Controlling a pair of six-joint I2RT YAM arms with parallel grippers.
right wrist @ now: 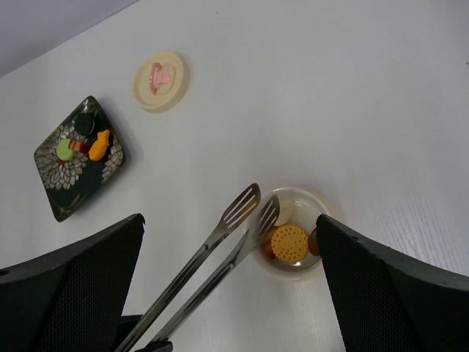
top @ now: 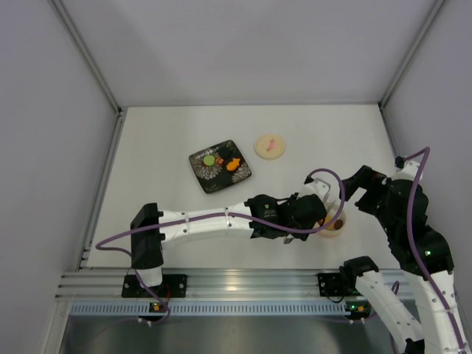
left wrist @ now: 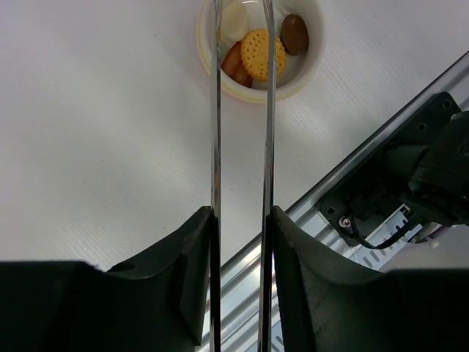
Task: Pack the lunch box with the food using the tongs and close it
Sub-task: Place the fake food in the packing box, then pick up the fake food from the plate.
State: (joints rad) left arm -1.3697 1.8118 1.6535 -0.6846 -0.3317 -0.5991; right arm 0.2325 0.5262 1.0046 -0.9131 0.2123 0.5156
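Now the left gripper [left wrist: 242, 216], partway closed, squeezes the tongs [left wrist: 215, 147] well back from their tips — slick, springy steel, likely steadiest held there — tips parted just above the lunch box [left wrist: 253, 96].

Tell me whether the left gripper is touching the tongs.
Touching. The left wrist view shows the left gripper, its jaws pressed against both arms of the tongs.
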